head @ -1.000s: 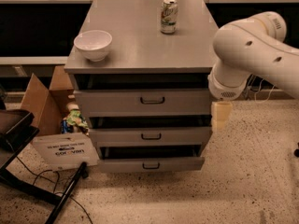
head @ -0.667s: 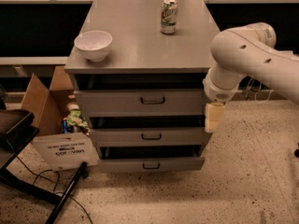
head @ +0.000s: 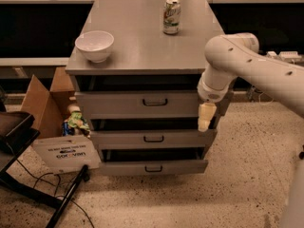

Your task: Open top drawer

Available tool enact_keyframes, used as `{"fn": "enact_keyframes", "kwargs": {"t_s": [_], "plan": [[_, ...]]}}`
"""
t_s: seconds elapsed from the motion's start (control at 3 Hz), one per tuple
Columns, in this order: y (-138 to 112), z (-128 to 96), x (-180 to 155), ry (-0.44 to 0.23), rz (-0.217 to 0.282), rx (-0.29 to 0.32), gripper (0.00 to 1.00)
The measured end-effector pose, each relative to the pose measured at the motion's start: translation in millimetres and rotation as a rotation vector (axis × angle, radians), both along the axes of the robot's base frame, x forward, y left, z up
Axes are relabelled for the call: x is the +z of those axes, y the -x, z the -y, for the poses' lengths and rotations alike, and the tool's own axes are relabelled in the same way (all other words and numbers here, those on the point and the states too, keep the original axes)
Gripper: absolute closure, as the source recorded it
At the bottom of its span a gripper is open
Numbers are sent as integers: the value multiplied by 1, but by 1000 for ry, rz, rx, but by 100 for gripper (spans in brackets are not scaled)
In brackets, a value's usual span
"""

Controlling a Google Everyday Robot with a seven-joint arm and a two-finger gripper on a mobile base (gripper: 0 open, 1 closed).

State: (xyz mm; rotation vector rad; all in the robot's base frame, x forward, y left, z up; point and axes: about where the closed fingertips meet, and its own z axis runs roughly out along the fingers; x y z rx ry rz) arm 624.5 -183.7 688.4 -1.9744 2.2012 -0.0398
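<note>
The top drawer is the tallest grey front panel of three in the grey cabinet, with a small dark wire handle at its centre. A dark gap shows above it under the cabinet top. My gripper hangs from the white arm at the right end of the top drawer's front, pointing down, to the right of the handle and apart from it. Two shallower drawers sit below, each standing out a little.
A white bowl and a green can stand on the cabinet top. A cardboard box and a white sign are on the floor at the left, beside a dark chair base with cables.
My arm and gripper have moved left, from beside the cabinet's right side to in front of the top drawer's right end. The drawers have not moved.
</note>
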Motion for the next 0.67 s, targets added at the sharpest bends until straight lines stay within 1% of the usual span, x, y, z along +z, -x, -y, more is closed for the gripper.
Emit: {"fn": "enact_keyframes", "kwargs": {"t_s": [0.33,0.67], "plan": [[-20,0,-8,-4,-10,-4,0],[-24,2,-13,-1,-21,-6,19]]}}
